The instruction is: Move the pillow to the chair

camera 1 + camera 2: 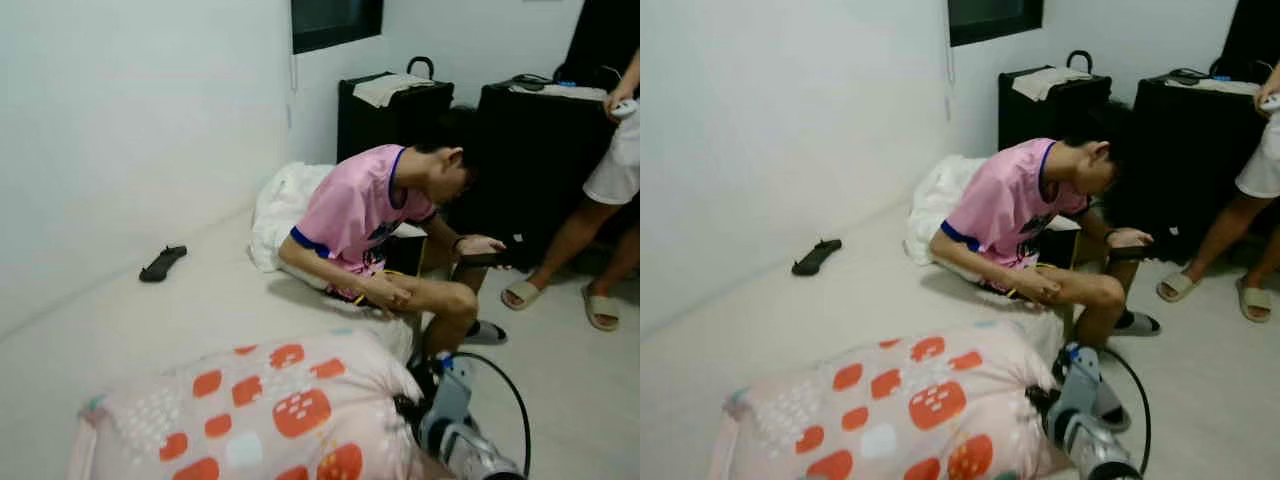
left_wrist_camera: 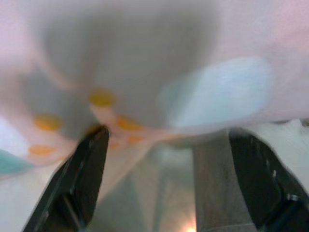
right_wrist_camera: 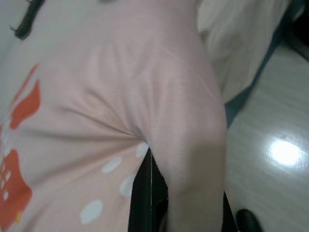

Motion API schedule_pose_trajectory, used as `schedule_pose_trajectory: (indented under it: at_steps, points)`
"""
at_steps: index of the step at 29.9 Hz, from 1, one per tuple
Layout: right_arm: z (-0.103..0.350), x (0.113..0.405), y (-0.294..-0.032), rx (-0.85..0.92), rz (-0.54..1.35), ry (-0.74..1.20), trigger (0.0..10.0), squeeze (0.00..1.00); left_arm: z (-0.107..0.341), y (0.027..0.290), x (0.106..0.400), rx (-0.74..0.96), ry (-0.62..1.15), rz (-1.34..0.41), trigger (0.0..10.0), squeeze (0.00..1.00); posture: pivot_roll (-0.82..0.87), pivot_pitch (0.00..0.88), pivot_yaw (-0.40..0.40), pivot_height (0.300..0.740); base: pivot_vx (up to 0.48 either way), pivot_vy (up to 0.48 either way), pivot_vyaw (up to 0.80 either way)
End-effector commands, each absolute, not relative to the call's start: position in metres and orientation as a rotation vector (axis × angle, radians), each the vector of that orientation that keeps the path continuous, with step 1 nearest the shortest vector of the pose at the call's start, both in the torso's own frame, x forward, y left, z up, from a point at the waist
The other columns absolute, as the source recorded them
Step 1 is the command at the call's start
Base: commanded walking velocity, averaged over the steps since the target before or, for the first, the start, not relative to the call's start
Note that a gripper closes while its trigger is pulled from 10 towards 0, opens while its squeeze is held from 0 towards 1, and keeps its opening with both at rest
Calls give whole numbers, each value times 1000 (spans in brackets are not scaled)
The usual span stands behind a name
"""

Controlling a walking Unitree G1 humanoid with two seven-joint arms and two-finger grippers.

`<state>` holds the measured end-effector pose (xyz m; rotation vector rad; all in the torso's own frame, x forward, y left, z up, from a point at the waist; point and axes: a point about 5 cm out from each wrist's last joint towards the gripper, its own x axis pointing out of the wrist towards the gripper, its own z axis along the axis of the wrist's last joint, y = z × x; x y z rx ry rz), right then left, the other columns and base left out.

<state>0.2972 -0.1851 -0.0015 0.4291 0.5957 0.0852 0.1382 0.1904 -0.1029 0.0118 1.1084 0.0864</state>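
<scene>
Your right gripper (image 3: 149, 193) is pinched closed on a fold of the pillow (image 1: 260, 415), black fingers bunching the pink fabric at its end by the mattress edge. Your left gripper (image 2: 169, 159) has its fingers (image 2: 87, 169) spread wide, the pillow's blurred underside pressing close above them. The pillow, pink with orange-red patches, sits at the near end of the mattress (image 1: 180, 290). Farther along the mattress edge, a person in a pink shirt (image 1: 360, 210) sits bent forward. A dark object (image 1: 162, 263) lies near the wall-side edge.
</scene>
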Motion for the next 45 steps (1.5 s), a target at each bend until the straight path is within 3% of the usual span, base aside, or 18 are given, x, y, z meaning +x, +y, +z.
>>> schedule_pose_trajectory:
  at_steps: [1, 8, 18, 28, 39, 45]
  points:
    - [2, 297, -203, 417, -4, 554, 10000, 0, -101, 193, 142, 24, 1100, 86, 10000, 0, -142, 42, 34, 740, 0, 0, -781]
    - [-13, 280, -223, 370, -144, 631, 10000, 0, -101, 195, 142, 20, 1097, 90, 10000, 0, -137, 43, 36, 740, 0, 0, -781]
    - [-13, 278, -224, 410, -157, 600, 10000, 0, -102, 194, 139, 44, 1115, 46, 10000, 0, -143, 43, 39, 740, 0, 0, -784]
    - [-16, 276, -221, 401, -154, 622, 10000, 0, -102, 195, 140, 50, 1119, 43, 10000, 0, -144, 43, 43, 740, 245, -409, 0]
    - [-17, 276, -220, 385, -146, 632, 10000, 0, -102, 194, 139, 46, 1121, 41, 10000, 0, -143, 41, 44, 740, 22, -413, -800]
    - [-16, 276, -221, 377, -154, 633, 10000, 0, -102, 196, 140, 48, 1120, 60, 10000, 0, -145, 39, 43, 740, 0, 0, -800]
